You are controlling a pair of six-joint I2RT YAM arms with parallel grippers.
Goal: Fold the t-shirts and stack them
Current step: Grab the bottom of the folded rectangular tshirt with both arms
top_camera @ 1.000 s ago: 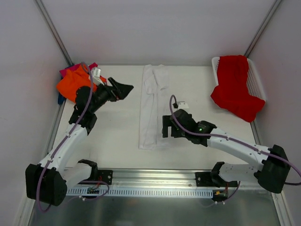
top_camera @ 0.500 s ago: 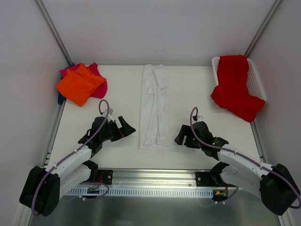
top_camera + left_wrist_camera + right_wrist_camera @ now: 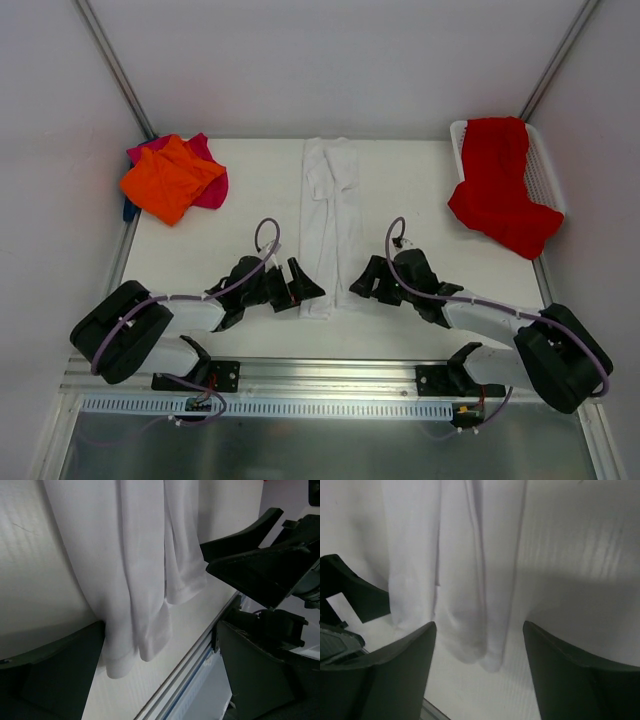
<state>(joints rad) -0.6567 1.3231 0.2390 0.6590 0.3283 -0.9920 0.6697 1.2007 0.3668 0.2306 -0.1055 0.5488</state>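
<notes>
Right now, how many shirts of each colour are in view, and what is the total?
White t-shirt: 1
Orange t-shirt: 1
Magenta-pink t-shirt: 1
Red t-shirt, draped over the basket: 1
Blue cloth under the orange one: 1, too hidden to call a shirt
Total: 4 clear shirts, 5 cloth items

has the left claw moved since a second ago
Yes. The left claw has drawn away from the orange t-shirt at the far left, toward the near edge and rightward. It is now open at the near end of the white t-shirt.
</notes>
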